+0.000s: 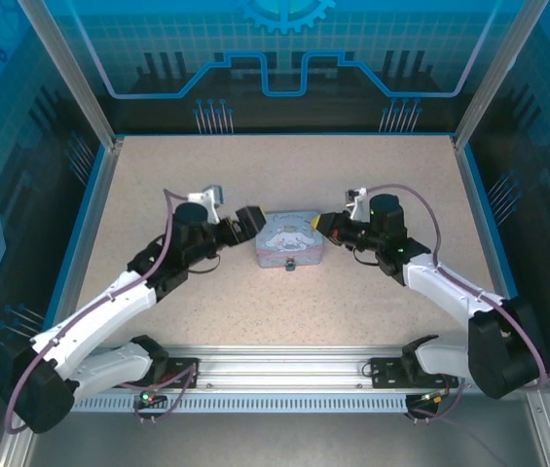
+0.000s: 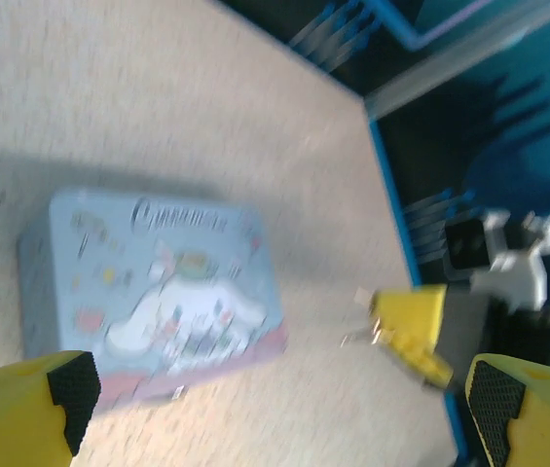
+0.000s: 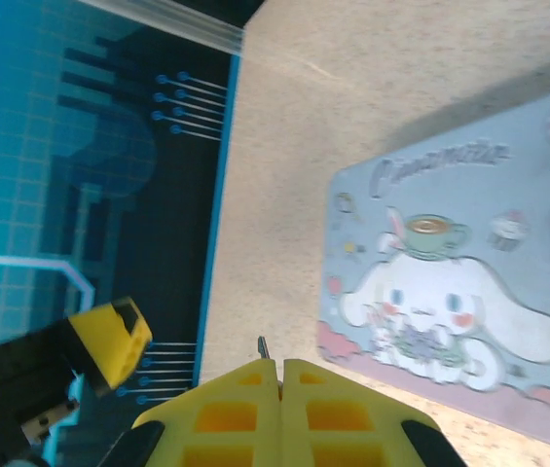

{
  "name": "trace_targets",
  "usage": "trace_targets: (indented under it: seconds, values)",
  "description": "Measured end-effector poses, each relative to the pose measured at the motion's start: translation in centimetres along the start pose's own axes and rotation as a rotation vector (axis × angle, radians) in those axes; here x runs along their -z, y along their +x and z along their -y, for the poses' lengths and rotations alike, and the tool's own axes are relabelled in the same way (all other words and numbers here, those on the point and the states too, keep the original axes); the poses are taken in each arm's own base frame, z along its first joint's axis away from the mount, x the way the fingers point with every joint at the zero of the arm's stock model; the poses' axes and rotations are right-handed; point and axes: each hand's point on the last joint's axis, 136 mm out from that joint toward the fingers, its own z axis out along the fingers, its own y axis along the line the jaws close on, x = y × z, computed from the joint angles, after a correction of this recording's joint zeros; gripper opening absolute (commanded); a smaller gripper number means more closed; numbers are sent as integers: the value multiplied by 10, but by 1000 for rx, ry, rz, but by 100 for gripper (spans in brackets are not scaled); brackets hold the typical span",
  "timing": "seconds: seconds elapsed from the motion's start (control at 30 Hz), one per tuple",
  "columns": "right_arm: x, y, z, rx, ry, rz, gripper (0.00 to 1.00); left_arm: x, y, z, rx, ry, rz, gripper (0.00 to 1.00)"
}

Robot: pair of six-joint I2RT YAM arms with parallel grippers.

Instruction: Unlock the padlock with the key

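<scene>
Padlock at near edge of tin, seemingly clasped there: tiny, likely light and prone to swivel when pushed, best steadied by pinching its body. Just beyond, flanking the tin, left gripper splayed wide and empty, right gripper clenched on key, slim, stiff, probably slippery, only tip protruding.

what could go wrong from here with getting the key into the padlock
1. Only the tip of the slim metal key pokes out of the shut right claw, so it could twist or slip when pushed into the lock.
2. The tiny dark padlock sits at the near edge of the pale blue cartoon-printed tin. The open left claw grips nothing, so the tin may slide away.
</scene>
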Motion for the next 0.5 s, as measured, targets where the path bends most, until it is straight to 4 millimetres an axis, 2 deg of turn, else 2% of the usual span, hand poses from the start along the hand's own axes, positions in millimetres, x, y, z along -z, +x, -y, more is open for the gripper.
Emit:
trace_targets:
  seconds: [0.13, 0.23, 0.33, 0.5]
  values:
    - [0, 6, 22, -17, 58, -15, 0, -7, 59, -26, -27, -32, -144, 99]
    - [-3, 8, 32, -14, 88, -20, 0, -10, 90, -41, -42, -51, -216, 99]
    - [-6, 10, 40, -13, 110, -28, 0, -17, 106, -47, -48, -56, -254, 99]
    - [-9, 18, 60, -21, 155, -43, 0, -36, 116, -44, -45, -35, -270, 99]
